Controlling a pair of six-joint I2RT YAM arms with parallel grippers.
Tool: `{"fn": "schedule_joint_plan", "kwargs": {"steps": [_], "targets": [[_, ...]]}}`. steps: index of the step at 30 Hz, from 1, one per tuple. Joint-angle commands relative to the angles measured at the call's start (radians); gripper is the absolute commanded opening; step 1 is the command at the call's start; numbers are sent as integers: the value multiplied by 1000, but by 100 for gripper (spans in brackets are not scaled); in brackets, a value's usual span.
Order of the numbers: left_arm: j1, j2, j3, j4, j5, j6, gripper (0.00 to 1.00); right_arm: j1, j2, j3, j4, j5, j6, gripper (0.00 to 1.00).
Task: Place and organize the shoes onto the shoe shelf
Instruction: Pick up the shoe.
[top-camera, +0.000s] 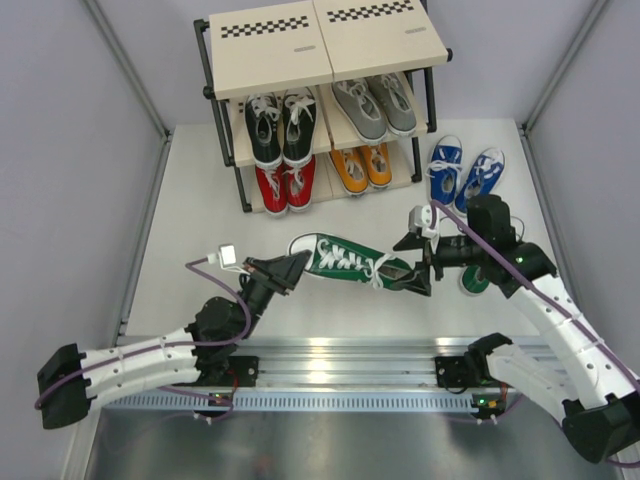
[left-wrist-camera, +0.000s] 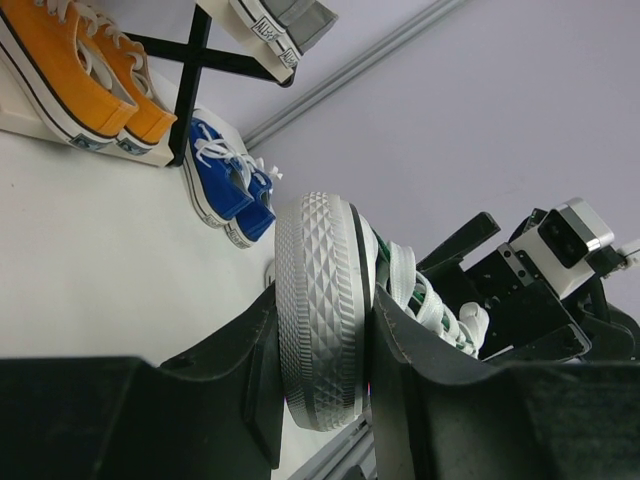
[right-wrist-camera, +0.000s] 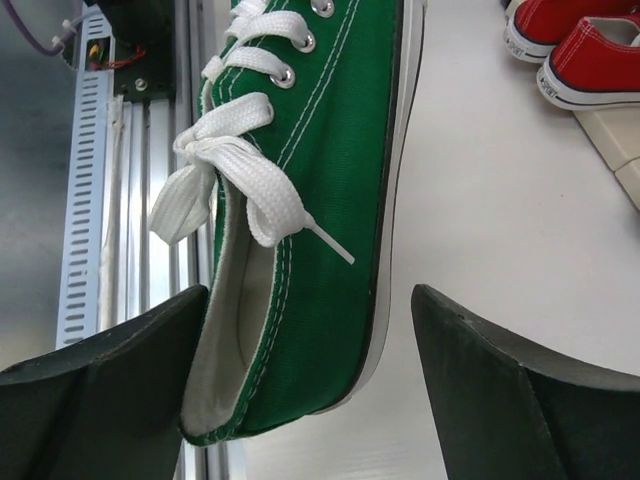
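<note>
A green shoe (top-camera: 340, 257) hangs above the table between my two grippers, turned on its side. My left gripper (top-camera: 293, 268) is shut on its white toe cap (left-wrist-camera: 325, 310), one finger on each side. At the heel end my right gripper (right-wrist-camera: 310, 400) stands open around the shoe (right-wrist-camera: 330, 150). Its left finger (right-wrist-camera: 110, 390) is close against the heel opening. A wide gap separates the right finger (right-wrist-camera: 510, 390) from the sole. The shoe shelf (top-camera: 300, 40) at the back holds black (top-camera: 280, 125), grey (top-camera: 375, 105), red (top-camera: 285, 185) and orange (top-camera: 362, 167) pairs.
A blue pair (top-camera: 465, 170) stands on the table just right of the shelf, also visible in the left wrist view (left-wrist-camera: 230, 185). A metal rail (top-camera: 340, 365) runs along the near edge by the arm bases. Grey walls close in both sides.
</note>
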Motion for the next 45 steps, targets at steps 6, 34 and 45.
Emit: {"fn": "schedule_joint_plan", "kwargs": {"steps": [6, 34, 45], "targets": [[3, -19, 61, 281, 47, 26, 0, 3, 0, -9, 56, 8, 90, 99], [7, 38, 146, 414, 128, 112, 0, -118, 69, 45, 303, -357, 537, 80], [10, 64, 184, 349, 107, 135, 0, -126, 20, 56, 346, -421, 596, 0]]}}
